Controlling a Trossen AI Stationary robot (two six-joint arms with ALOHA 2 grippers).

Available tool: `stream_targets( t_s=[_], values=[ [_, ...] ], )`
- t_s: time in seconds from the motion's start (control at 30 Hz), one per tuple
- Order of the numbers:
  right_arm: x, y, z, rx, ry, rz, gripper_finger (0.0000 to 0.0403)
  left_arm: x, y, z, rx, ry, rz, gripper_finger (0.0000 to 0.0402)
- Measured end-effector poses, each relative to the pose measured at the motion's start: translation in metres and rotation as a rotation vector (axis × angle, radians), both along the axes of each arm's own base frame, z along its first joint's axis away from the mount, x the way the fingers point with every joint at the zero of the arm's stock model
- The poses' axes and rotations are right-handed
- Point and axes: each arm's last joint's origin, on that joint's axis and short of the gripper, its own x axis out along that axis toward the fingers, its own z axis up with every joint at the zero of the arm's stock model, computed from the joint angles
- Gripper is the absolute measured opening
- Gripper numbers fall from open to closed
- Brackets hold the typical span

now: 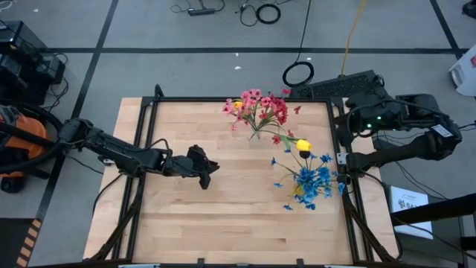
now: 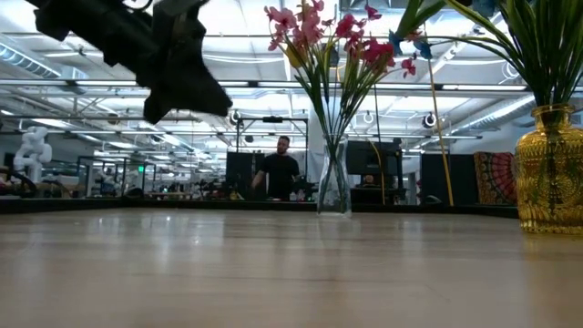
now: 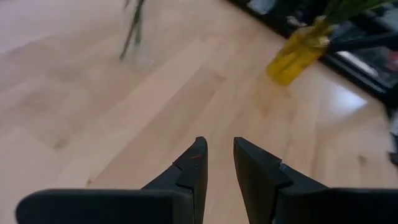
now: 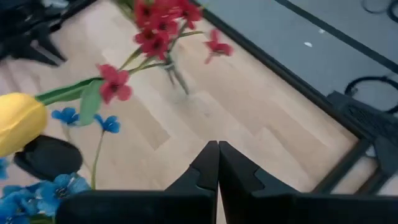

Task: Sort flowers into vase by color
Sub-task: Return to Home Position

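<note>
A clear glass vase (image 2: 334,187) stands at the table's far middle and holds pink and red flowers (image 1: 260,108). An amber glass vase (image 2: 550,173) near the right edge holds blue flowers (image 1: 312,182) and a yellow bud (image 1: 303,145). My left gripper (image 3: 219,149) hovers over the table's left middle (image 1: 204,167), open a little, with nothing between its fingers. My right gripper (image 4: 217,148) is shut and holds nothing, raised by the table's far right corner (image 1: 346,112); the red flowers (image 4: 158,22) and the yellow bud (image 4: 18,121) lie in front of it.
A dark metal frame (image 1: 223,99) runs round the wooden tabletop (image 1: 223,216). Cables (image 1: 297,73) lie on the floor beyond the far edge. A person (image 2: 281,171) stands in the room behind the table. Bare wood spreads across the table's near and left parts.
</note>
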Motion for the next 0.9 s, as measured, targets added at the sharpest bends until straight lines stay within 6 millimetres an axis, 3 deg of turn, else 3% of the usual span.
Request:
stream_targets(
  t_s=[0.27, 0.47, 0.7, 0.9],
  values=[
    [-0.034, 0.002, 0.003, 0.029, -0.096, -0.087, 0.0, -0.016, 0.008, 0.043, 0.169, -0.145, -0.1, 0.0083],
    [-0.037, 0.002, -0.011, 0.032, -0.082, -0.093, 0.0, -0.032, 0.016, 0.059, 0.375, -0.183, -0.211, 0.0083],
    [-0.035, 0.002, -0.049, 0.052, -0.026, -0.109, 0.0, -0.052, 0.035, 0.05, 0.497, -0.172, -0.214, 0.0048],
    [-0.043, 0.002, -0.065, 0.119, -0.058, -0.191, 0.0, -0.077, 0.048, 0.029, 0.483, -0.243, -0.195, 0.0006]
  ],
)
